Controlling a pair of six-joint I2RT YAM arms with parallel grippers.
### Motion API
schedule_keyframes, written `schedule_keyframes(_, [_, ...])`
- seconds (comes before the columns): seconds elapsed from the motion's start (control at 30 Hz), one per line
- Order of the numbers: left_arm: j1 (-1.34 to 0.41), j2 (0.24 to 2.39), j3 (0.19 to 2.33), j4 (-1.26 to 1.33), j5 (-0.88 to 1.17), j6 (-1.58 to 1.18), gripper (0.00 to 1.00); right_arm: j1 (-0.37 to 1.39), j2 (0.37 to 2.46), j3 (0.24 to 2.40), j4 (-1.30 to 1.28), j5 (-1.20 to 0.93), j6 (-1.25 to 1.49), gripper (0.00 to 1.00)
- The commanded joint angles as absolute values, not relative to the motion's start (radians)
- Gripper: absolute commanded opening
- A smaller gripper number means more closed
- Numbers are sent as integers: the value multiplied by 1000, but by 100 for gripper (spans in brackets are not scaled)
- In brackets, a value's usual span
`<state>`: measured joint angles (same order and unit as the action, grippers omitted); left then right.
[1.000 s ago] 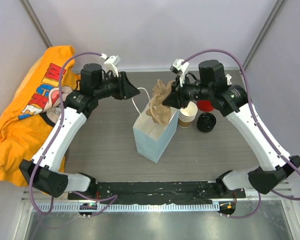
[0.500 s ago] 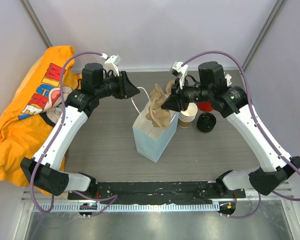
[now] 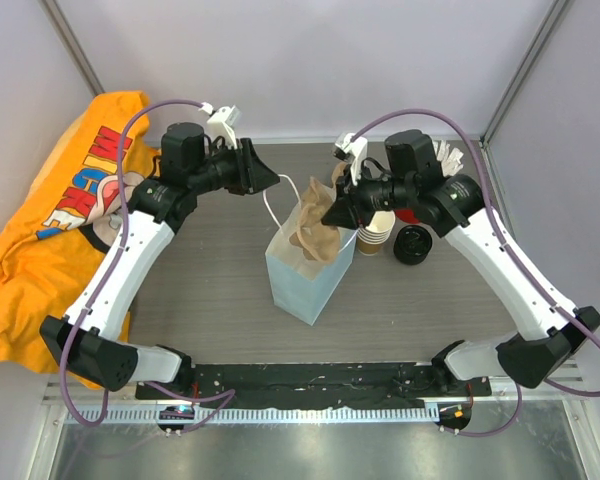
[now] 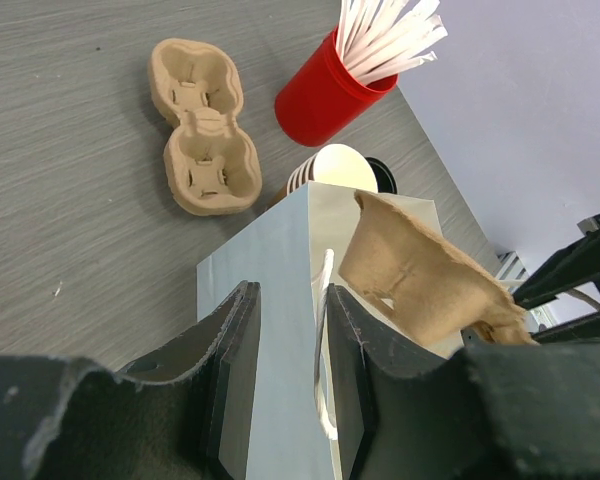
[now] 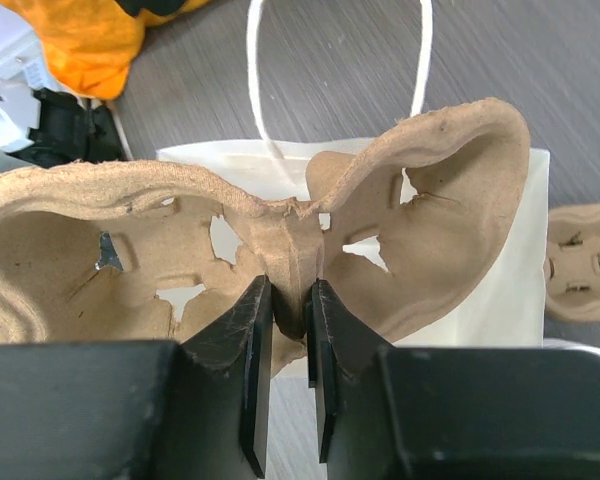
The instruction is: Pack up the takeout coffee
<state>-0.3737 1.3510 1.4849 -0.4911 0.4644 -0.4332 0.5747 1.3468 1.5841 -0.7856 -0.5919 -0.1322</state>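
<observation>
A pale blue paper bag [image 3: 300, 275] stands open mid-table. My right gripper [image 3: 332, 215] is shut on the centre ridge of a brown pulp cup carrier [image 5: 430, 220] and holds it tilted, partly inside the bag's mouth [image 5: 480, 300]. My left gripper [image 4: 290, 292] hovers at the bag's far-left rim, open. The bag's white cord handle [image 4: 325, 300] lies between its fingers against the right one. The takeout coffee is not clearly in view. A round black lid [image 3: 415, 244] sits right of the bag, and I cannot tell whether a cup is under it.
A stack of lidless brown cups [image 3: 375, 235] stands right of the bag, close under my right arm. Behind it is a red cup of white sticks [image 3: 412, 210]. A second pulp carrier [image 4: 200, 150] lies flat on the table. An orange shirt [image 3: 50, 230] covers the left edge.
My right gripper has moved left and down with the carrier, bringing it lower into the bag's mouth. The left gripper has stayed put.
</observation>
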Motion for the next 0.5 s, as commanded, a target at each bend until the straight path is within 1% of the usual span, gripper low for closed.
schedule_keyframes(0.0, [-374, 1339, 1534, -476, 480, -423, 36, 589, 1397, 1626, -825, -512, -160, 22])
schedule_keyframes(0.27, [-373, 1324, 1526, -483, 489, -426, 36, 604, 1437, 1660, -808, -379, -156, 22])
schedule_keyframes(0.47, [-374, 1318, 1526, -486, 492, -422, 36, 606, 1433, 1716, -824, -419, -156, 23])
